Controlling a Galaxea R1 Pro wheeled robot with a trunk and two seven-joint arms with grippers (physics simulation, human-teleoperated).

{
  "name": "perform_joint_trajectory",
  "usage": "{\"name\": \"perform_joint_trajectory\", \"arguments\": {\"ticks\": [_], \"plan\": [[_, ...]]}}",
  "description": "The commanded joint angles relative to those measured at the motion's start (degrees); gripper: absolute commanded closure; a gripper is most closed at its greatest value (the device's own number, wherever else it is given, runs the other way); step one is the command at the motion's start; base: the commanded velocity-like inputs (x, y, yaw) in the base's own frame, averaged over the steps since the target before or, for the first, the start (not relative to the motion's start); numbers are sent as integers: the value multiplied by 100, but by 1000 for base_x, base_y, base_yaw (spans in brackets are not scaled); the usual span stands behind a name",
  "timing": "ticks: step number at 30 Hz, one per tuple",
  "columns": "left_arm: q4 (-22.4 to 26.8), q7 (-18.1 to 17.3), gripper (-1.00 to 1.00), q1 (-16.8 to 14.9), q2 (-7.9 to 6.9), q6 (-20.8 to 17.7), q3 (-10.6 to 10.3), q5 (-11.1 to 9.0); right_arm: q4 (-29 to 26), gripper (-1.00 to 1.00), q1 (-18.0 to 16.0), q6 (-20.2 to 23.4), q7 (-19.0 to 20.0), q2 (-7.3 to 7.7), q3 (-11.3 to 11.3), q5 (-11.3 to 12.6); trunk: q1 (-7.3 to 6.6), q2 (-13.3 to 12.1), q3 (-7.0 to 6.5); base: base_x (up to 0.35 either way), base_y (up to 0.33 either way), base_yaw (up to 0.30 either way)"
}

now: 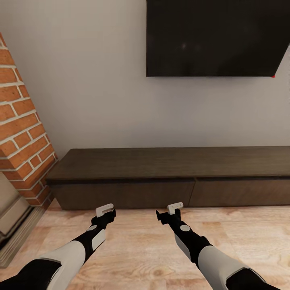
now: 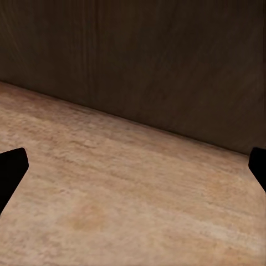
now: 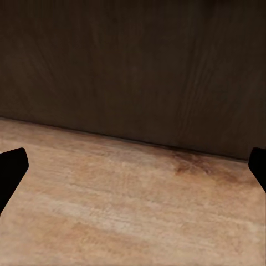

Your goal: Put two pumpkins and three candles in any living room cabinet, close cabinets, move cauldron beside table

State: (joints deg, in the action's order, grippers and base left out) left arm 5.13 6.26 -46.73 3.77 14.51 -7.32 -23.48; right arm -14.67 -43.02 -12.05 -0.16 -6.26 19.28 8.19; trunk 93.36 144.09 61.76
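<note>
Progress is hard to credit from here: the cabinet [image 1: 169,177] stands with both drawer fronts flush and shut, and no pumpkin, candle or cauldron is to be seen near it, so I would judge the gathering and stowing as work yet to do, or at least unproven. Whether anything already lies inside the drawers cannot be told.

That cabinet is a long, low unit of dark-brown wood with visible grain, sitting on the light plank floor [image 1: 141,257] against the pale wall [image 1: 92,80], directly under the black TV [image 1: 217,36]. Its top is a plain slab; beneath it two wide drawer fronts meet at a seam roughly under the TV's middle. I can make out no handles. Its end toward the brick fireplace [image 1: 22,133] nearly touches the brickwork.

Both arms reach forward, low over the floor, just in front of the cabinet. The left gripper [image 1: 105,210] faces the drawer nearer the fireplace; the right gripper [image 1: 174,209] faces the same drawer, near the seam. In each wrist view the dark fingertips [image 2: 11,166] [image 3: 12,165] sit far apart at the edges, with only floor planks and the cabinet face between them, so both pairs of fingers are spread wide and hold nothing.

Pulling a drawer out looks a sensible next step, once something is in hand to store.
</note>
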Motion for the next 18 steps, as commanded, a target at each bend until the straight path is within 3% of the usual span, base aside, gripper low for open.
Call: {"name": "perform_joint_trajectory", "arguments": {"ticks": [1, 7, 18], "plan": [[-3, 30, -100, -3, 1, 17, -50, -35, 8, -100, -5, -25, -2, 2, 41, 60, -1, 2, -5, 0, 0, 0], [-53, 33, -100, -3, 1, 16, -45, -37, 8, -100, -5, -20, -2, 2, 41, 60, -1, 2, -61, 0, -59, 0], [-73, 30, -100, -3, 1, 16, -41, -39, 8, -100, -5, -8, -3, 2, 41, 60, -1, 2, -155, 0, -275, 0]]}}
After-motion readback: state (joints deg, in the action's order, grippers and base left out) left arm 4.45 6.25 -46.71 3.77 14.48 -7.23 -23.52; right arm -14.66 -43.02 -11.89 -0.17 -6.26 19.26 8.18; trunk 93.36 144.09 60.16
